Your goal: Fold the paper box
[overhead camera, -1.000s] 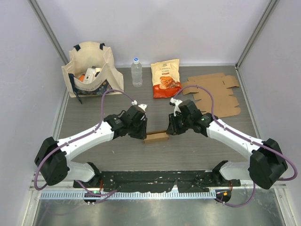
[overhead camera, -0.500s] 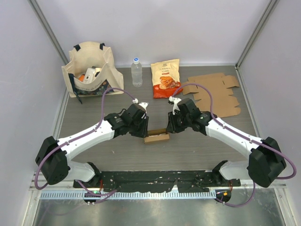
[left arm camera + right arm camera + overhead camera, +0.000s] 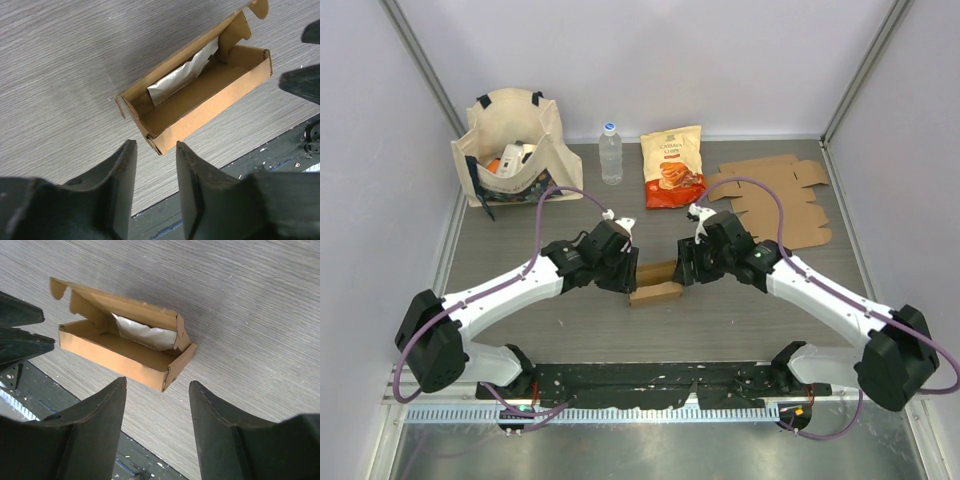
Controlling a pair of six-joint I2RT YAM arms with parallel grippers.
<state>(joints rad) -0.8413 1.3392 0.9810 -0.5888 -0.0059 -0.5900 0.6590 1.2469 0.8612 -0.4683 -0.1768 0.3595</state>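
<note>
Cardboard box [image 3: 655, 292], small, brown and lid-up with a silver foil packet [image 3: 182, 75] inside, lies mid-way across the grey wood-grain table [image 3: 740, 310] between 2 robot arms. The left gripper [image 3: 155, 150] is narrowly parted and the right gripper [image 3: 157, 390] wider, both empty, with the box ends just beyond their tips. A cream canvas tote bag [image 3: 515, 140], clear plastic water bottle [image 3: 611, 153], orange snack bag [image 3: 673, 167] and flat cardboard blanks [image 3: 775, 200] line the far edge, close together.

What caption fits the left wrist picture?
Open jaws near a half-folded cardboard box with silvery foil inside, on the grey table.
</note>
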